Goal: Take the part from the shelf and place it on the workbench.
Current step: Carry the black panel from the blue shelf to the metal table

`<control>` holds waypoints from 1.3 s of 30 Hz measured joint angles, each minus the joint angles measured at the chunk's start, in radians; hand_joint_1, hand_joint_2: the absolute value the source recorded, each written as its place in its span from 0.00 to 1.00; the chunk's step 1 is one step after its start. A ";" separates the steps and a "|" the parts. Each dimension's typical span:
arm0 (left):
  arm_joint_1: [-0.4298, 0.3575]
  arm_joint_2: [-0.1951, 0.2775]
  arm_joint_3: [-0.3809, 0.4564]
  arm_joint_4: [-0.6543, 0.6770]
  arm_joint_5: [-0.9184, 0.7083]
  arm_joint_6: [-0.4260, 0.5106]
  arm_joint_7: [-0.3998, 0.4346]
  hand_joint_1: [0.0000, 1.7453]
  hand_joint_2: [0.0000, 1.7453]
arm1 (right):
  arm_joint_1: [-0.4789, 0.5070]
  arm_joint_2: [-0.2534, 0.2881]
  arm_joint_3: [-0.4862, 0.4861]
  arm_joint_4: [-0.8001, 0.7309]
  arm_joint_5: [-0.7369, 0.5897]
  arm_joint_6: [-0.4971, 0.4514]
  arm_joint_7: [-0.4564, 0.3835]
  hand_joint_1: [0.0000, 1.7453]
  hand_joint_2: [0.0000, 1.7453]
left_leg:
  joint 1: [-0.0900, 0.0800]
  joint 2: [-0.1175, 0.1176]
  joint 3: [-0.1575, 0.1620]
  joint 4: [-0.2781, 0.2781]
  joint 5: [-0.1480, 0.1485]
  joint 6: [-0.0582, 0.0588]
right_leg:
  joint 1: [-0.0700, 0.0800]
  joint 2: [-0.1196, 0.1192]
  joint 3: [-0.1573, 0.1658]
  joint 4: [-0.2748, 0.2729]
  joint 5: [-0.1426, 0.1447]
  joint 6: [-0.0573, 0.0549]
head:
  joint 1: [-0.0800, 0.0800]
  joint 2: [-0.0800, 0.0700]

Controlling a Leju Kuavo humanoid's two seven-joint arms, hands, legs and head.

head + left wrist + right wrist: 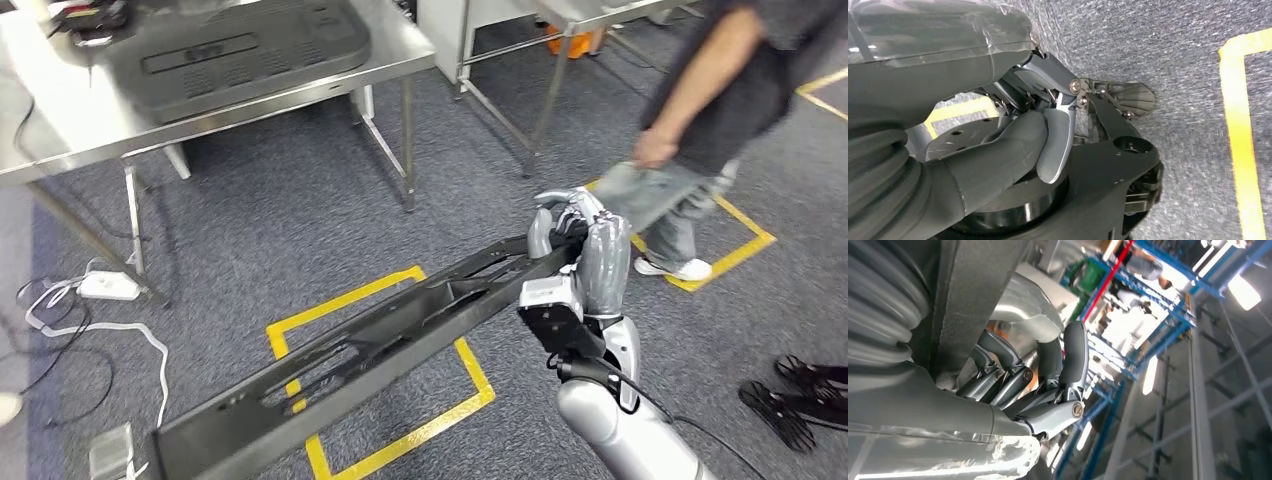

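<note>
Gripping one end of the long black part, right hand fingers curled round it

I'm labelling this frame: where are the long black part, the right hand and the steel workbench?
long black part (390,335), head view, middle of its frame.
right hand (585,250), head view, back of hand.
steel workbench (60,120), head view, bare tabletop.

Grey carpet covers the floor, marked with yellow tape rectangles at 6 o'clock and at 3 o'clock. A steel table stands at 11 o'clock, a second table's legs at 1 o'clock. White cables and a power strip lie at 9 o'clock. The right wrist view shows blue shelving and ceiling lights.
</note>
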 joint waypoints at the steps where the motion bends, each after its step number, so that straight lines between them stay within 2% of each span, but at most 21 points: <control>1: 0.000 -0.001 0.000 0.000 0.000 -0.001 0.000 1.00 1.00 | 0.002 0.000 0.000 0.001 -0.001 0.000 0.000 1.00 1.00 | -0.001 -0.014 0.001 0.000 -0.001 0.001 | 0.001 0.009 -0.042 0.063 -0.020 0.000 | 0.003 0.000; 2: 0.000 -0.001 0.000 -0.001 0.000 -0.002 0.000 1.00 1.00 | 0.003 0.000 0.000 0.002 -0.001 0.000 0.001 1.00 1.00 | -0.003 -0.030 0.002 0.001 -0.002 0.002 | 0.003 0.013 -0.075 0.100 -0.020 -0.001 | 0.005 0.000; 3: 0.000 -0.001 0.000 -0.001 0.000 -0.003 0.000 1.00 1.00 | 0.004 0.000 0.000 0.004 -0.001 0.000 0.000 1.00 1.00 | -0.004 -0.046 0.004 0.002 -0.003 0.002 | 0.004 0.018 -0.090 0.100 0.003 -0.003 | 0.006 0.000; 4: 0.000 -0.002 0.000 -0.001 -0.001 -0.004 0.000 1.00 1.00 | 0.004 0.000 0.000 0.006 -0.002 0.000 0.000 1.00 1.00 | -0.004 -0.062 0.008 0.003 -0.005 0.001 | 0.004 0.028 -0.084 0.058 0.046 -0.006 | 0.008 0.000; 6: -0.001 -0.003 0.000 -0.002 -0.001 -0.004 0.001 1.00 1.00 | 0.004 0.000 0.000 0.008 -0.003 0.000 -0.003 1.00 1.00 | -0.004 -0.092 0.010 0.010 -0.013 -0.004 | 0.002 0.080 -0.037 -0.095 0.147 -0.014 | 0.010 0.000; 7: -0.003 -0.004 0.000 -0.003 -0.002 -0.004 0.001 1.00 1.00 | 0.006 0.000 0.000 0.008 -0.005 0.000 -0.005 1.00 1.00 | -0.003 -0.106 0.008 0.015 -0.017 -0.008 | 0.002 0.101 -0.016 -0.155 0.173 -0.016 | 0.009 0.000; 8: -0.003 -0.005 0.000 -0.003 -0.002 -0.004 0.001 1.00 1.00 | 0.008 0.000 -0.001 0.008 -0.005 0.000 -0.006 1.00 1.00 | -0.001 -0.119 0.004 0.018 -0.021 -0.014 | 0.003 0.112 -0.004 -0.187 0.179 -0.019 | 0.008 0.000; 10: -0.002 -0.004 0.000 -0.003 -0.003 -0.005 0.002 1.00 1.00 | 0.007 0.001 -0.001 0.009 -0.007 0.000 -0.007 1.00 1.00 | 0.002 -0.145 0.000 0.019 -0.024 -0.025 | 0.004 0.087 0.004 -0.200 0.174 -0.028 | 0.007 0.000; 11: 0.000 -0.004 0.000 -0.003 -0.003 -0.004 0.002 1.00 1.00 | 0.005 0.003 0.000 0.009 -0.006 0.001 -0.007 1.00 1.00 | 0.001 -0.136 -0.001 0.025 -0.028 -0.032 | 0.002 0.074 0.010 -0.204 0.174 -0.033 | 0.007 0.000; 12: 0.001 -0.003 0.000 -0.003 -0.003 -0.004 0.002 1.00 1.00 | 0.002 0.004 0.000 0.009 -0.006 0.001 -0.008 1.00 1.00 | -0.001 -0.113 -0.008 0.046 -0.040 -0.039 | -0.001 0.058 0.016 -0.209 0.173 -0.037 | 0.002 0.000; 14: 0.001 -0.002 0.000 -0.003 -0.004 -0.004 0.002 1.00 1.00 | 0.001 0.006 0.000 0.010 -0.006 0.001 -0.008 1.00 1.00 | 0.000 -0.040 -0.051 0.138 -0.088 -0.054 | -0.001 0.028 0.029 -0.214 0.168 -0.045 | -0.009 0.000; 16: -0.001 0.000 0.000 -0.003 -0.004 -0.003 0.002 1.00 1.00 | 0.003 0.006 0.000 0.010 -0.006 0.001 -0.008 1.00 1.00 | 0.008 -0.004 -0.113 0.250 -0.129 -0.065 | 0.001 -0.007 0.041 -0.214 0.158 -0.047 | -0.015 0.000; 17: -0.001 0.001 0.000 -0.002 -0.004 -0.003 0.001 1.00 1.00 | 0.004 0.006 0.000 0.010 -0.006 0.001 -0.008 1.00 1.00 | 0.011 0.001 -0.128 0.274 -0.127 -0.068 | 0.000 -0.023 0.047 -0.214 0.151 -0.046 | -0.015 0.000; 18: -0.001 0.001 0.000 -0.002 -0.005 -0.003 0.001 1.00 1.00 | 0.004 0.006 0.000 0.010 -0.006 0.001 -0.008 1.00 1.00 | 0.013 0.004 -0.126 0.262 -0.106 -0.070 | 0.000 -0.035 0.055 -0.214 0.145 -0.043 | -0.015 0.000; 19: 0.000 0.002 0.001 -0.002 -0.006 -0.003 0.001 1.00 1.00 | 0.003 0.006 0.000 0.010 -0.006 0.001 -0.007 1.00 1.00 | 0.015 0.006 -0.105 0.215 -0.071 -0.071 | -0.001 -0.045 0.064 -0.214 0.138 -0.039 | -0.015 0.000; 21: 0.003 0.004 0.000 -0.001 -0.010 -0.003 0.001 1.00 1.00 | 0.001 0.006 0.000 0.010 -0.005 0.001 -0.005 1.00 1.00 | 0.014 0.016 -0.046 0.086 -0.011 -0.067 | -0.001 -0.059 0.080 -0.214 0.126 -0.029 | -0.015 0.000; 23: 0.005 0.004 0.000 -0.001 -0.013 -0.003 0.001 1.00 1.00 | -0.003 0.006 0.000 0.010 -0.003 0.001 -0.003 1.00 1.00 | 0.009 0.024 -0.018 0.023 0.003 -0.054 | 0.002 -0.066 0.086 -0.215 0.118 -0.019 | -0.015 0.000; 27: 0.004 0.004 0.000 -0.001 -0.015 -0.003 0.001 1.00 1.00 | -0.004 0.006 0.000 0.010 0.000 0.000 0.002 1.00 1.00 | 0.010 0.024 -0.015 0.016 0.002 -0.045 | 0.006 -0.063 0.092 -0.220 0.115 -0.032 | -0.012 0.000; 29: 0.003 0.004 0.000 -0.001 -0.015 -0.003 0.001 1.00 1.00 | -0.004 0.005 -0.001 0.010 0.001 -0.001 0.006 1.00 1.00 | 0.010 0.024 -0.015 0.016 -0.001 -0.041 | 0.007 -0.062 0.095 -0.228 0.117 -0.030 | -0.008 0.000; 32: 0.003 0.004 0.000 -0.001 -0.016 -0.003 0.001 1.00 1.00 | -0.004 0.005 -0.001 0.010 0.003 -0.001 0.012 1.00 1.00 | 0.008 0.025 -0.015 0.017 -0.005 -0.036 | 0.006 -0.063 0.099 -0.238 0.120 -0.021 | -0.005 0.000; 39: 0.004 0.006 0.000 -0.001 -0.018 -0.007 0.002 1.00 1.00 | -0.001 0.006 -0.001 0.009 0.008 -0.001 0.017 1.00 1.00 | 0.002 0.022 -0.011 0.009 -0.022 -0.011 | 0.000 -0.063 0.110 -0.236 0.133 0.017 | -0.004 0.000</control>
